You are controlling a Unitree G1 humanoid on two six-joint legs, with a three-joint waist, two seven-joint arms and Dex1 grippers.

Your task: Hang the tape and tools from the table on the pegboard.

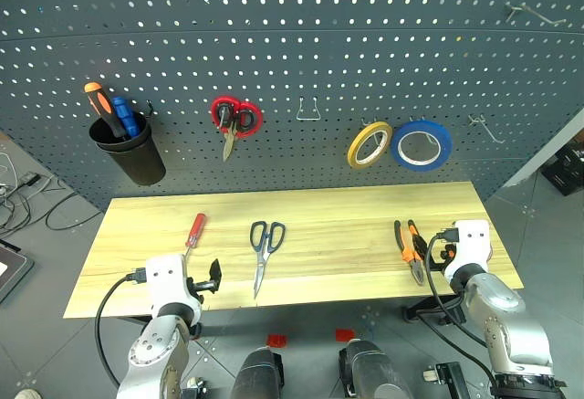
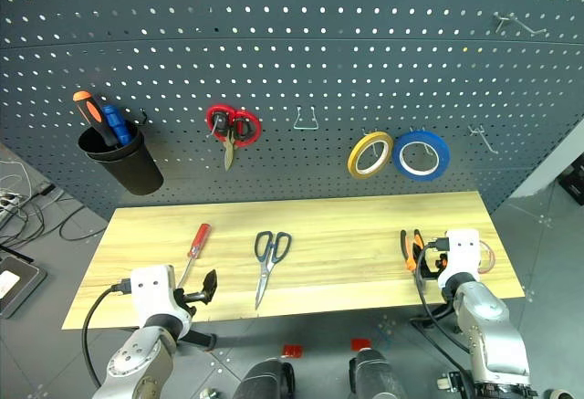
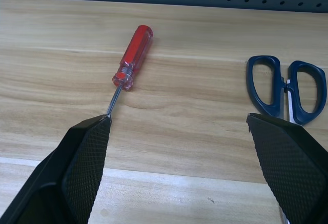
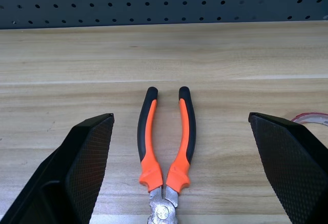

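Note:
On the table lie three tools. The screwdriver with a clear red handle is at the left, the blue-handled scissors are in the middle, and the orange-and-black pliers are at the right. My left gripper hovers open near the front edge, its fingers on either side of the screwdriver's tip and the scissors' handles. My right gripper is open just above the pliers, which lie between its fingers. The red tape lies just right of that gripper, mostly hidden. The pegboard rises behind the table.
On the pegboard hang a black cup holding orange and blue screwdrivers, red-handled scissors, a yellow roll and a blue roll. Bare hooks sit at the centre, at the right and at the top right.

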